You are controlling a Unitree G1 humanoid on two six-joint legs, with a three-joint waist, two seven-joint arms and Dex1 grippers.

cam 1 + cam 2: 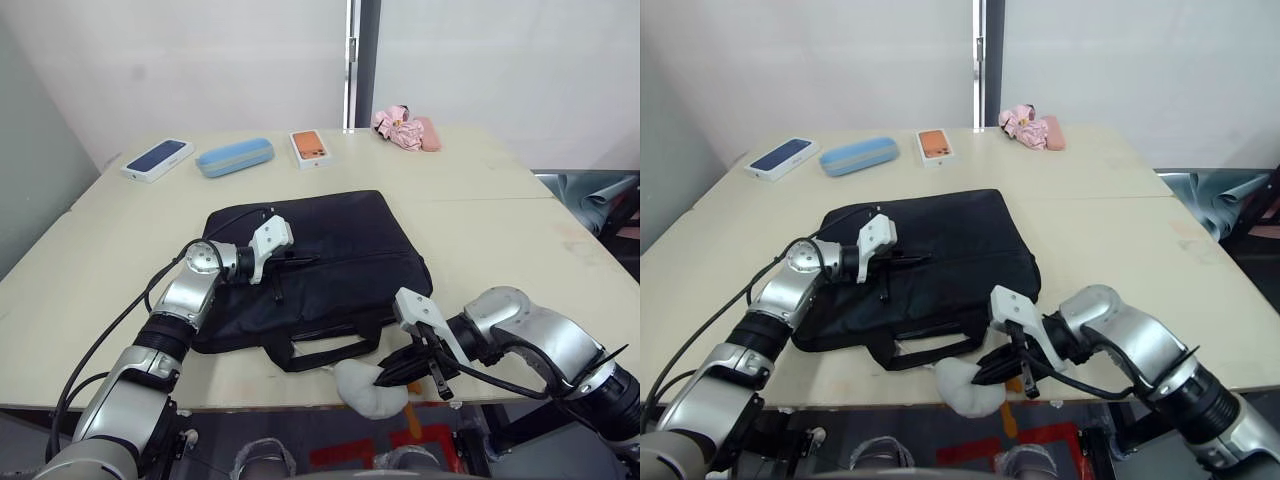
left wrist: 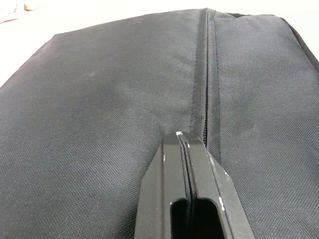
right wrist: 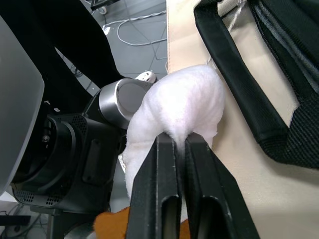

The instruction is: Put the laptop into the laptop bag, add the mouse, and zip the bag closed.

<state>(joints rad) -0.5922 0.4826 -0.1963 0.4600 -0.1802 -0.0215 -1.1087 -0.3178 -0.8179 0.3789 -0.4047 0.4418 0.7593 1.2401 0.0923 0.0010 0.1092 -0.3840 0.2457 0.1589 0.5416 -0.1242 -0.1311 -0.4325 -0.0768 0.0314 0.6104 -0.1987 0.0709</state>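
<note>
My left claw (image 1: 283,262) rests pinched together on the laptop bag (image 1: 330,260), which lies flat mid-surface. My right claw (image 1: 400,372) is clamped on a soft white plush toy at the near edge. The bag's limp fabric probably sags; its strap handle (image 1: 320,352) offers the firmest hold.

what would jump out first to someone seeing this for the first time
A big black fabric laptop bag lies flat mid-table, the left gripper resting shut on top of it. At the near table edge the right gripper pinches a soft white fluffy plush toy that hangs partly off the table. Along the far edge sit a dark blue phone box, a light blue case, an orange phone box and a pink bundle.
</note>
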